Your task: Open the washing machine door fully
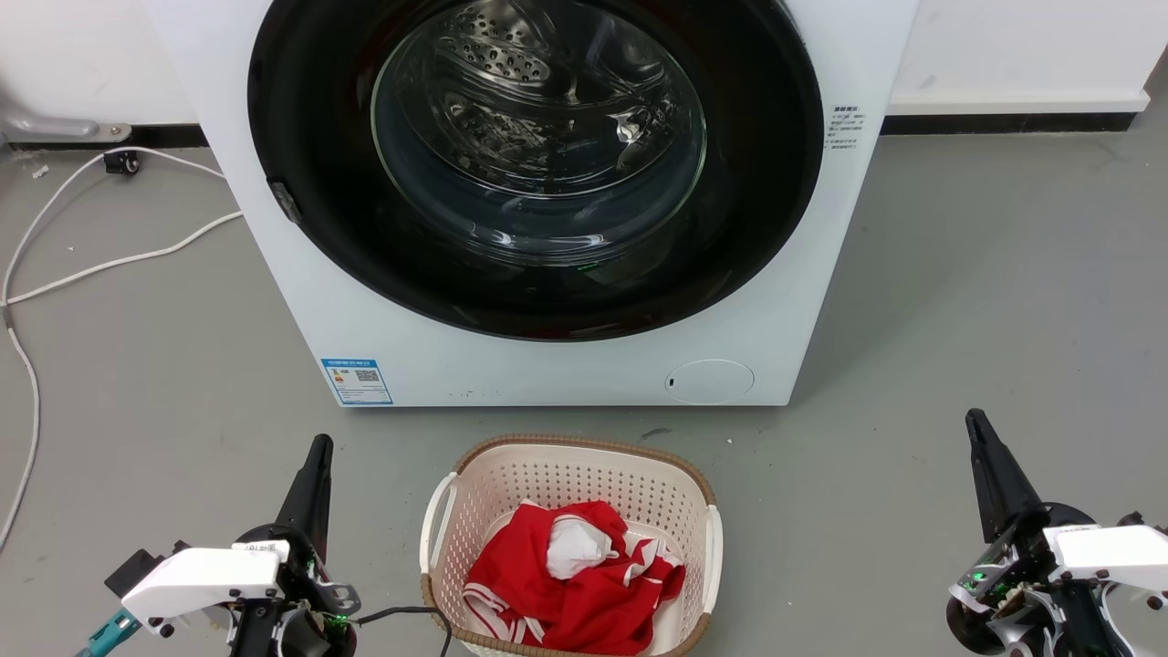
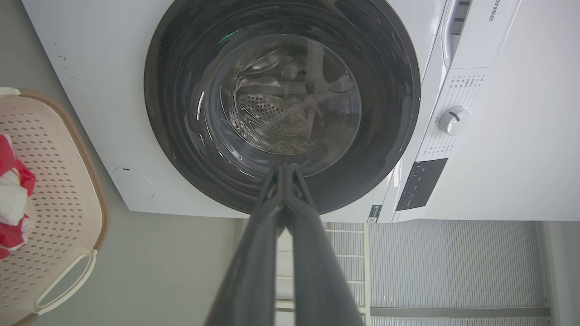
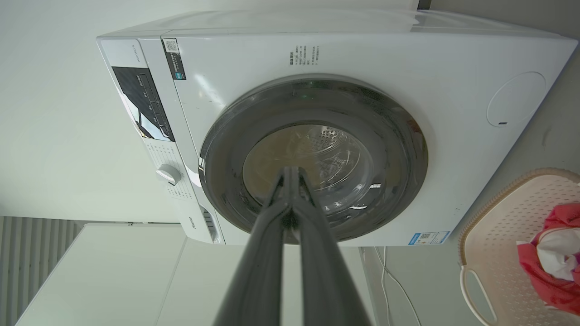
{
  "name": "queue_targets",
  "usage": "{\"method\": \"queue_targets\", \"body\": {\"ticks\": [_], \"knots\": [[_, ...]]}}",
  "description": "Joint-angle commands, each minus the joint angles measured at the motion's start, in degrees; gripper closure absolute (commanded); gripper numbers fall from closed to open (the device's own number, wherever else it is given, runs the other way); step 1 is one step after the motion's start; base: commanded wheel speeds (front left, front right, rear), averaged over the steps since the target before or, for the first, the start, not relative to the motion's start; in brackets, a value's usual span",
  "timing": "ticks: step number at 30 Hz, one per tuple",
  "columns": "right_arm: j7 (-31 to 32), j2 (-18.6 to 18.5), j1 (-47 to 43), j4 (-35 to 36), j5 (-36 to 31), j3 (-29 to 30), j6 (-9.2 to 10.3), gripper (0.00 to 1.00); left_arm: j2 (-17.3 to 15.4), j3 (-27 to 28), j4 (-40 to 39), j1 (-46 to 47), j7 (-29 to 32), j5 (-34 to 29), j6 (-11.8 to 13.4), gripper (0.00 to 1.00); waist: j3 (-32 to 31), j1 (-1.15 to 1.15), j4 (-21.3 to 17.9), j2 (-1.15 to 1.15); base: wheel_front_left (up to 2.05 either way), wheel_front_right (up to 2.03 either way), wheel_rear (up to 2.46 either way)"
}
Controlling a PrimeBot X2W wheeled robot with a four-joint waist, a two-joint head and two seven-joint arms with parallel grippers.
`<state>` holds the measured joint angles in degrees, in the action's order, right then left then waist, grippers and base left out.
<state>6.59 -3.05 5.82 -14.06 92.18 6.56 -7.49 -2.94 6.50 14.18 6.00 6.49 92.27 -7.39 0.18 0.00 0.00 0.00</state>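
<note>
The white washing machine (image 1: 547, 365) stands on the grey floor ahead of me. Its round glossy black washing machine door (image 1: 310, 137) lies flat against the front, with the clear glass bowl (image 1: 538, 128) at its centre showing the steel drum behind. The washing machine door (image 2: 181, 136) and the washing machine door (image 3: 226, 149) also appear in both wrist views. My left gripper (image 1: 321, 443) is low at the left, fingers pressed together, holding nothing. My right gripper (image 1: 975, 418) is low at the right, also shut and empty. Both are well short of the machine.
A cream laundry basket (image 1: 566, 456) with red and white cloth (image 1: 566, 566) sits on the floor between my grippers, just before the machine. White cables (image 1: 82, 265) run over the floor at the left. Bare grey floor lies right of the machine.
</note>
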Motion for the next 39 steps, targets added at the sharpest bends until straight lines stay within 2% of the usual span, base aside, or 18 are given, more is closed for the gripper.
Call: {"method": "queue_targets", "body": {"ticks": [1, 12, 13, 21, 30, 35, 39], "knots": [[0.09, 0.22, 0.77, -0.07, -0.24, 0.06, 0.0, 1.0, 0.06, 0.15, -0.07, 0.39, 0.24, -0.12, -0.2, 1.0, 0.0, 0.0, 0.0, 0.0, 0.0, 0.0, 0.0], [0.09, 0.22, 0.77, -0.07, -0.24, 0.06, 0.0, 1.0, 0.05, 0.13, -0.08, 0.39, 0.23, -0.11, -0.2, 1.0, 0.0, 0.0, 0.0, 0.0, 0.0, 0.0, 0.0], [-0.01, 0.01, -0.12, -0.11, 0.01, -0.01, 0.0, 0.0, 0.02, -0.05, 0.17, -0.08, -0.03, 0.02, 0.0, 0.0, 0.0, 0.0, 0.0, 0.0, 0.0, 0.0, 0.0], [-2.02, 0.04, -1.45, 1.52, -0.29, -1.38, 0.0, 0.0, 0.08, -0.87, -0.81, -0.59, -1.41, 0.13, 0.01, 0.0, -0.02, 0.0, 0.0, 0.0, 0.0, 0.0, 0.0], [-4.5, 0.05, -2.33, 3.33, -3.97, -2.53, 0.0, 0.0, -0.39, -2.3, -3.16, -1.05, -4.17, -2.29, -0.01, 0.0, -0.15, 0.0, 0.1, 0.0, 0.0, 0.0, 0.0], [-5.78, 0.06, -2.42, 4.76, -10.53, -2.25, 0.0, 0.0, -1.27, -3.04, -4.21, -0.92, -5.75, -7.15, -0.02, 0.0, -0.15, 0.0, 0.2, 0.0, 0.0, 0.0, 0.0], [-6.73, -0.06, -2.43, 6.89, -21.69, -2.47, 0.0, 0.0, -0.68, -1.5, -5.97, -0.92, -6.71, -13.79, -0.03, 0.0, -0.13, 0.0, 0.3, 0.0, 0.0, 0.0, 0.0]]}}
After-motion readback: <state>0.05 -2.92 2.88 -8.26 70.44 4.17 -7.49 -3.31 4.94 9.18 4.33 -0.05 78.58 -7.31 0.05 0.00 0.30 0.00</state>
